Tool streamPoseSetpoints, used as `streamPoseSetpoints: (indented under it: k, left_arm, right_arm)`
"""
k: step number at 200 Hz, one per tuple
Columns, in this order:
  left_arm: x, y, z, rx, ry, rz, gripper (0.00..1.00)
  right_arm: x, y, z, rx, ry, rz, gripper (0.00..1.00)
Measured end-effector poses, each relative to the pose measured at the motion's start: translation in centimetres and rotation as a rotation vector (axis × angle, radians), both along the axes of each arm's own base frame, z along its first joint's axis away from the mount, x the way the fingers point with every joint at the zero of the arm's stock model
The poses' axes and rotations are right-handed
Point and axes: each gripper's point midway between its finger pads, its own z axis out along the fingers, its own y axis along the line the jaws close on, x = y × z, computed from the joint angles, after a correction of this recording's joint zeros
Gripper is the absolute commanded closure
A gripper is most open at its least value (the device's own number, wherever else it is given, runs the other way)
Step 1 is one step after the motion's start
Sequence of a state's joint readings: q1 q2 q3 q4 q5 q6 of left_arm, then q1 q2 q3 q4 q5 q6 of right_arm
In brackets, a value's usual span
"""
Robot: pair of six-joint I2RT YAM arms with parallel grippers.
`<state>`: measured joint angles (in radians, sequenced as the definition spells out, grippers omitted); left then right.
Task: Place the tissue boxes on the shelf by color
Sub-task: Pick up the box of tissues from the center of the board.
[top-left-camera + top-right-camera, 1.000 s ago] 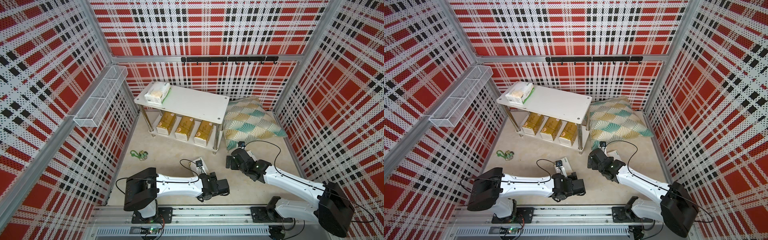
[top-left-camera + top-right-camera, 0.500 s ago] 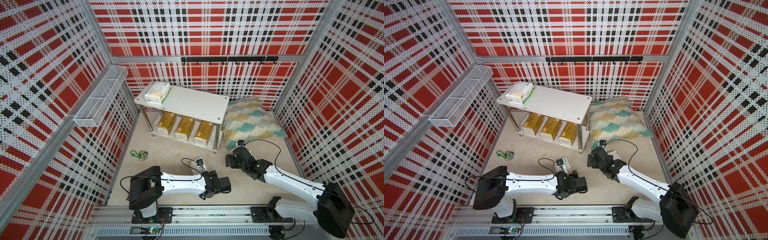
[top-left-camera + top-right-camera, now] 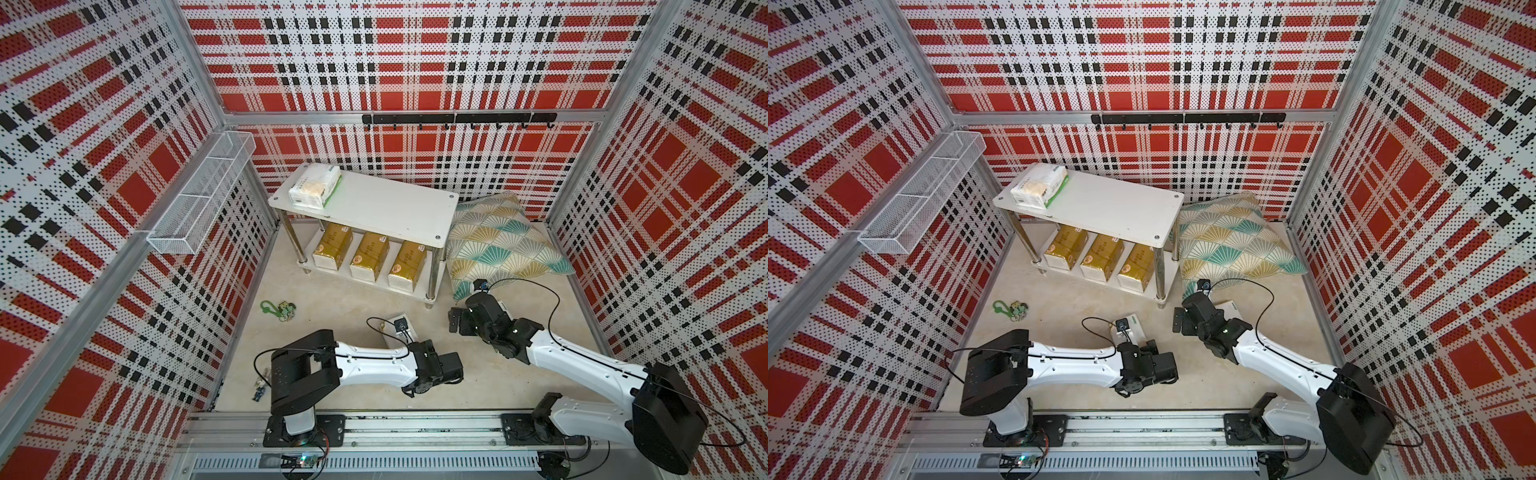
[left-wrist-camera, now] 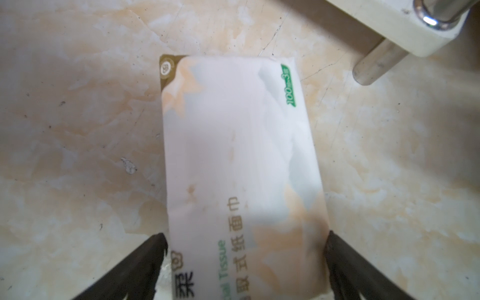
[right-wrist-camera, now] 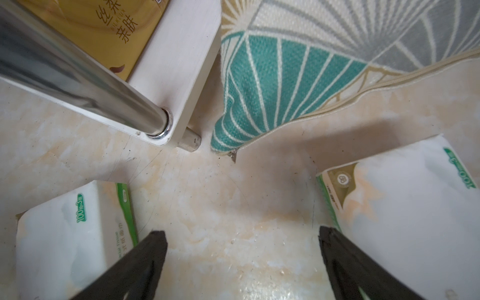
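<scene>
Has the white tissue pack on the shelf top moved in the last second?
No. The white tissue pack sits at the same corner of the shelf top.

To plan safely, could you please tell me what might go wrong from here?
The open left pincer straddles only one end of the soft white pack; lifted so, it may sag or slip. The open right pincer hangs close to the shelf leg and pillow; it could bump them.

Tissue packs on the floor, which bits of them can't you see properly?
- Left floor pack: the left arm covers most in both top views; the left wrist view cuts off its near end, print blurred.
- Right floor pack: only a corner shows in a top view, behind the right arm.
- Gold packs: far ends under the shelf top.
</scene>
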<state>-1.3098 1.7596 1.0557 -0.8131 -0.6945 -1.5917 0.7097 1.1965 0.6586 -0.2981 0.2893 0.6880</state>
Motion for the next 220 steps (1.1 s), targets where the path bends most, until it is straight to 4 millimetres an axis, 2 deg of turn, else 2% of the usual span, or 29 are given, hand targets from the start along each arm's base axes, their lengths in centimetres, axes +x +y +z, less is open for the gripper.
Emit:
streamPoseSetpoints:
  k: [65, 112, 164, 220]
  left_arm:
    - [-0.1, -1.4, 0.2, -0.006, -0.004, -0.011, 0.01]
    - [-0.1, -1.3, -0.5, -0.008, -0.002, 0.006, 0.01]
    - [-0.4, -1.2, -1.3, 0.001, 0.0, -0.053, 0.01]
    - [-2.7, 1.9, -1.9, 0.077, 0.053, -0.115, 0.01]
  right_arm:
    - [0.0, 0.0, -0.6, 0.001, 0.007, 0.003, 0.0]
    - [-0.4, -0.1, -1.4, -0.001, 0.021, 0.013, 0.0]
    - [-0.1, 0.0, -1.2, 0.011, 0.013, 0.018, 0.0]
    - [0.0, 0.3, -1.4, 0.019, 0.017, 0.026, 0.0]
